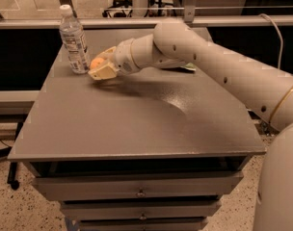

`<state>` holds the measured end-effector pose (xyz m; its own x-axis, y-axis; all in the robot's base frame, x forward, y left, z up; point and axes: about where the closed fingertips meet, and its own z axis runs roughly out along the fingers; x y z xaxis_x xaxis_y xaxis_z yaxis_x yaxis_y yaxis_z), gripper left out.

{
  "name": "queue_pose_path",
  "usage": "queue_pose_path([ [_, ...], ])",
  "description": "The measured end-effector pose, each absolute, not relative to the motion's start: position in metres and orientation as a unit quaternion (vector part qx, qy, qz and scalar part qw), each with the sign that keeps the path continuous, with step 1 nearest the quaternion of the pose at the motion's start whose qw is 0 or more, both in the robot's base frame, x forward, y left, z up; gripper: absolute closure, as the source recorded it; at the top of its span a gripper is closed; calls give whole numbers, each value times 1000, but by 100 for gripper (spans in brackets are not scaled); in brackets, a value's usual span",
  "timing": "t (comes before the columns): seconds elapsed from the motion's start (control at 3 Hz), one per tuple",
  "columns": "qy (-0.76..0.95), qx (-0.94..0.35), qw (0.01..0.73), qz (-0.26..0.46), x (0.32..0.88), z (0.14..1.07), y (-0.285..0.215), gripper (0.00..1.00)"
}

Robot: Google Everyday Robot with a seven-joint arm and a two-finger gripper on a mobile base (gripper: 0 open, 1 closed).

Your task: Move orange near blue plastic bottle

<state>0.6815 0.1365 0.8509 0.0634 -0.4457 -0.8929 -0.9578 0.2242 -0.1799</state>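
The blue plastic bottle (73, 40) stands upright at the far left of the grey table (137, 124), clear and ribbed with a white cap. My gripper (101, 67) is just to the right of it, low over the table, shut on the orange (96, 62), which shows between the cream fingers (104, 71). The orange is a few centimetres from the bottle's base. My white arm reaches in from the right across the table.
A green crinkled chip bag (189, 67) lies mostly hidden behind my arm at the table's far side. Drawers (137, 191) sit below the table's front edge. A rail and glass panel run behind the table.
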Motion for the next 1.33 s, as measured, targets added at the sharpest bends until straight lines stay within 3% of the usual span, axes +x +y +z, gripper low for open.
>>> queue_pose_path([
  [0.33,631,-545,481,271,691,853,136,98],
  [1.33,639,-530,473,295,700,841,150,30],
])
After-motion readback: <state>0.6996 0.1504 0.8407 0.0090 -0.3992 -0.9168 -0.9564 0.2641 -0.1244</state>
